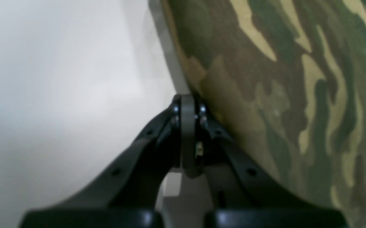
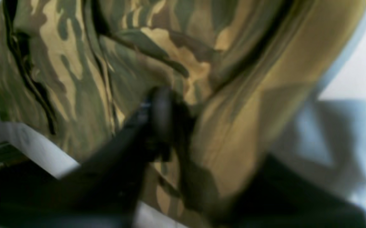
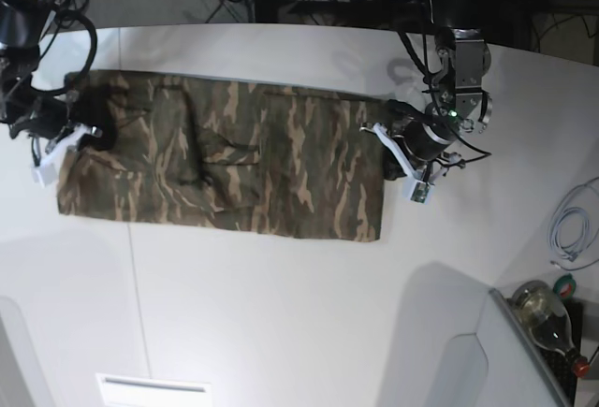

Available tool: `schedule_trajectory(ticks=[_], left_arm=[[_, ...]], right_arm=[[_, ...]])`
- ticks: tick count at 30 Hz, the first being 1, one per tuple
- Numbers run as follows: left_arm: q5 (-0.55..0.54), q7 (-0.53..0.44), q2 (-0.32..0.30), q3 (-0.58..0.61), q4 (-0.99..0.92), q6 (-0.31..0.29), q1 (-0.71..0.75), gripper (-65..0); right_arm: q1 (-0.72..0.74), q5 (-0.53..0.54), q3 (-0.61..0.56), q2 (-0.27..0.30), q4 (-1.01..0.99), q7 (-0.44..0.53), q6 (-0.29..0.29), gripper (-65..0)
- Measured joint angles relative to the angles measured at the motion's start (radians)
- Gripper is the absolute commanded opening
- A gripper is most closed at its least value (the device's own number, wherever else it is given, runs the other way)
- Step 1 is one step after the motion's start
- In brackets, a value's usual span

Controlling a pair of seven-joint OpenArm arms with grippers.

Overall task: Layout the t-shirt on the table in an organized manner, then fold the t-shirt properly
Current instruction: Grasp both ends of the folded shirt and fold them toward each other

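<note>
The t-shirt (image 3: 225, 159) lies flat on the table (image 3: 281, 313), its long axis running between the two arms. Left gripper (image 1: 187, 104) is pinched on one short edge; right gripper (image 2: 164, 107) looks narrowed onto cloth at the opposite end
</note>
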Motion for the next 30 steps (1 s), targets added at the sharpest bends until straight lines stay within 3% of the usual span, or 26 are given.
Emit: schedule_trajectory(ticks=[5, 9, 14, 18, 21, 30], left_arm=[[0.001, -0.003, 0.008, 0.0, 0.002, 0.0, 0.003, -65.0], [0.002, -0.006, 0.004, 0.065, 0.006, 0.008, 0.005, -65.0], [-0.003, -0.003, 0.014, 0.145, 0.015, -0.001, 0.008, -65.0], [0.005, 0.005, 0.028, 0.177, 0.014, 0.004, 0.0, -65.0], [0.003, 0.009, 0.047, 0.188, 0.013, -0.002, -0.002, -65.0], [0.006, 0.062, 0.06, 0.214, 0.01, -0.004, -0.026, -65.0]], right_arm=[[0.013, -0.019, -0.002, -0.006, 0.039, -0.054, -0.012, -64.4], [-0.042, -0.021, -0.003, -0.039, 0.276, -0.085, -0.017, -64.4], [-0.084, -0.021, -0.011, -0.113, 0.527, -0.182, -0.098, -64.4], [-0.106, -0.023, -0.121, -0.122, 0.644, -0.195, -0.127, -64.4], [-0.118, -0.016, -0.225, -0.132, 0.702, -0.196, -0.203, -64.4], [-0.129, -0.019, -0.4, -0.188, 0.814, -0.202, -0.304, -64.4]])
